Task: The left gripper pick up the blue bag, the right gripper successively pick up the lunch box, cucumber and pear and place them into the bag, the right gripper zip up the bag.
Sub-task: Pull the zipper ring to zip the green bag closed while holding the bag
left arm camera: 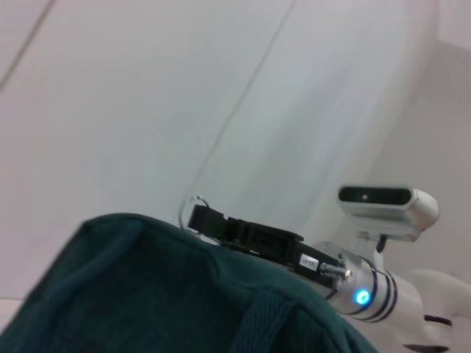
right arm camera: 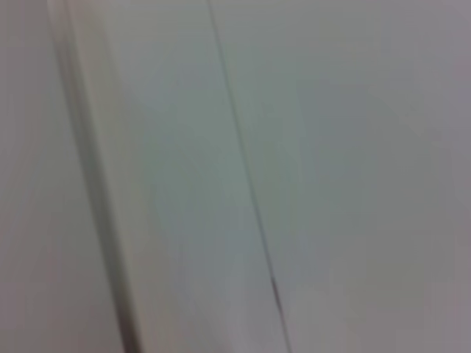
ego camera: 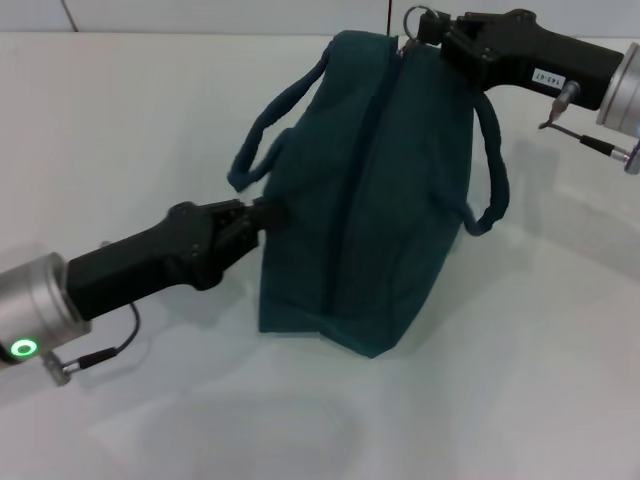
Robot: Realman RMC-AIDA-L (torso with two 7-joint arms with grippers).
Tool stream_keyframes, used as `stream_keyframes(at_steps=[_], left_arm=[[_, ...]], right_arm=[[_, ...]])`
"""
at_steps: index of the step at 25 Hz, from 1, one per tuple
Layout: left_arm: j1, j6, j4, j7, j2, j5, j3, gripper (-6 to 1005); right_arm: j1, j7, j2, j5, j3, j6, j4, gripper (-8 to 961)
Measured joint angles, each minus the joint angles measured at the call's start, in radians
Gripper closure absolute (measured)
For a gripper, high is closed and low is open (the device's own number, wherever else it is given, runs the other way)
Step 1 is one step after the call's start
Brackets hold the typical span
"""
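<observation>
Zipping the bag shut at its far end

Your right gripper is pinched on the ring pull at the far top corner of the blue bag, and your left gripper is pressed tight on the bag's left side, holding it up on the white table. The bag stands in the middle, its top seam looks closed along its length, and no lunch box, cucumber or pear shows outside, so I think they are inside. You look almost done. Pull the ring straight along the seam to its very end, slowly, and keep your left hold firm so the bag does not tip or slide.
</observation>
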Motion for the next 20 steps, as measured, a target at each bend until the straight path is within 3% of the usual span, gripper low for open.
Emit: stream_keyframes(at_steps=[8,20], left_arm=[[0.058,-0.006,0.0,0.001,0.002,0.005,-0.102,949],[0.053,-0.022,0.001,0.008,-0.01,0.038,-0.106,918]], right_arm=[[-0.002,0.0,0.004,0.002,0.0,0.027,0.023,941],[-0.019,0.0,0.004,0.004,0.0,-0.001,0.021,939]])
